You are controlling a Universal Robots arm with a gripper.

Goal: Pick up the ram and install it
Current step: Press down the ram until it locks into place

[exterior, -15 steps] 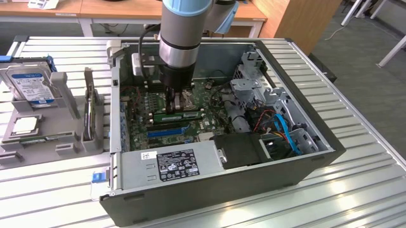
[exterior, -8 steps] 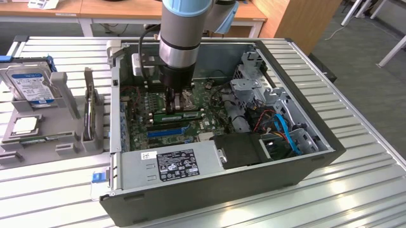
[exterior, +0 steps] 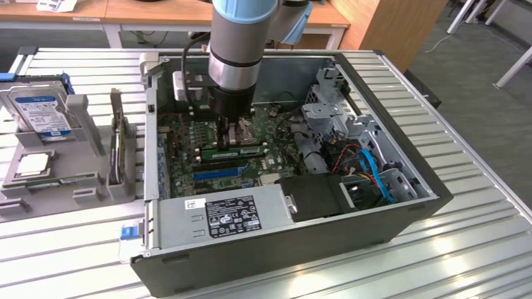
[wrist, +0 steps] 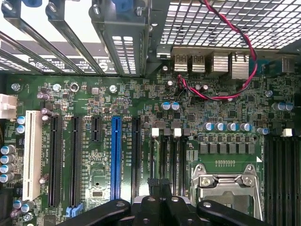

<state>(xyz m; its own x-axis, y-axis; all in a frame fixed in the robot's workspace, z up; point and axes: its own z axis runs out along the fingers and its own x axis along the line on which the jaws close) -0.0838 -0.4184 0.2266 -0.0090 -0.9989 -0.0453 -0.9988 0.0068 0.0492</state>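
Note:
The ram (exterior: 233,151), a narrow green stick with black chips, lies lengthwise along a memory slot on the motherboard (exterior: 187,140) inside the open computer case (exterior: 390,215). My gripper (exterior: 236,139) reaches straight down into the case and ends right over the middle of the ram. Whether it touches the stick I cannot tell. In the wrist view the black fingertips (wrist: 154,184) of the gripper (wrist: 160,181) are pressed together, shut, over the black memory slots (wrist: 170,155) beside the silver processor socket (wrist: 225,186).
A grey holder (exterior: 83,193) at the exterior view's left carries a hard drive (exterior: 37,112) and a square processor chip (exterior: 33,164). The power supply (exterior: 224,215), drive cage (exterior: 332,115) and blue cables (exterior: 374,174) crowd the case. A red wire (wrist: 244,61) loops near the rear ports.

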